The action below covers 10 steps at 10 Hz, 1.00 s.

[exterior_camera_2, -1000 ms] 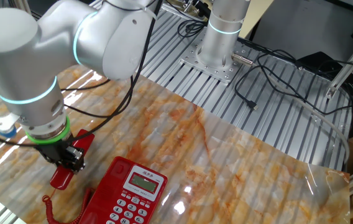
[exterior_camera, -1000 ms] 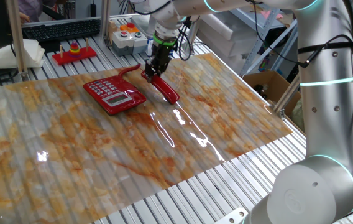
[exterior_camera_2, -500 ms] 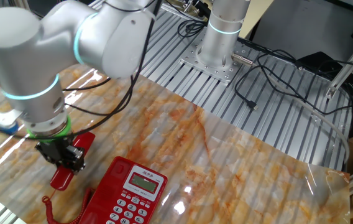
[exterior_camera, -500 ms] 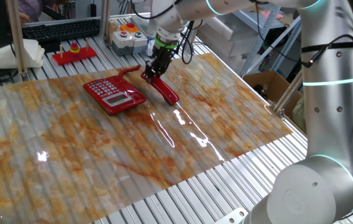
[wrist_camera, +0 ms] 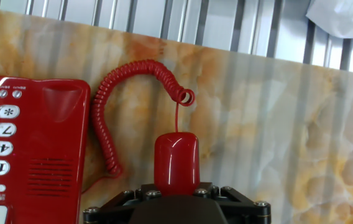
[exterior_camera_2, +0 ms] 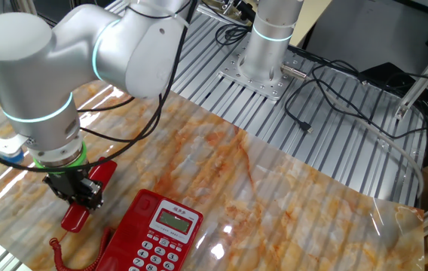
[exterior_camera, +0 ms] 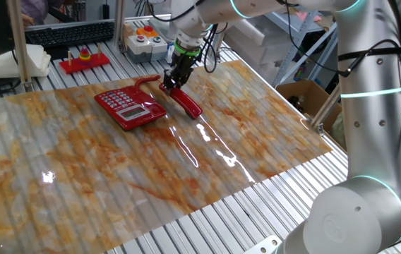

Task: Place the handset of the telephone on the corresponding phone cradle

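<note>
The red handset (exterior_camera: 190, 106) lies on the marbled sheet just right of the red telephone (exterior_camera: 130, 107), apart from it. My gripper (exterior_camera: 174, 82) is shut on the handset's far half. In the other fixed view the gripper (exterior_camera_2: 81, 196) straddles the handset (exterior_camera_2: 74, 217), left of the telephone (exterior_camera_2: 161, 232). In the hand view the handset's rounded end (wrist_camera: 176, 163) sticks out from under the gripper (wrist_camera: 175, 205); the fingers are hidden. The phone cradle (wrist_camera: 59, 140) is bare beside the keypad. The coiled cord (wrist_camera: 109, 106) runs from the handset to the base.
A red tray with coloured rings (exterior_camera: 84, 60), a button box (exterior_camera: 144, 39), a keyboard (exterior_camera: 70, 32) and white cloth (exterior_camera: 6, 62) stand at the back. A cardboard box (exterior_camera: 301, 95) sits off the right edge. Black cables (exterior_camera_2: 334, 83) lie on the slatted top.
The arm has shifted slightly with the handset held in the gripper; the handset's place has barely changed. The telephone has not moved.
</note>
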Each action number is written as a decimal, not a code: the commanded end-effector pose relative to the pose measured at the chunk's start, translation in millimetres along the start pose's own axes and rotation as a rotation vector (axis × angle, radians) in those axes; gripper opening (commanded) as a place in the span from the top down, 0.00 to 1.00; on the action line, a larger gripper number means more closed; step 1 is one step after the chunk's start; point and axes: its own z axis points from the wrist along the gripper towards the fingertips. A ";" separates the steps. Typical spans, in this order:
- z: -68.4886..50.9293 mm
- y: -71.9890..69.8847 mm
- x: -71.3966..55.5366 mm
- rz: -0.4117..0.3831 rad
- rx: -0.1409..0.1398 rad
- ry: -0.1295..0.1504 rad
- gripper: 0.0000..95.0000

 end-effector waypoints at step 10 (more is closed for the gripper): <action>-0.7 0.7 1.7 0.002 0.005 -0.004 0.40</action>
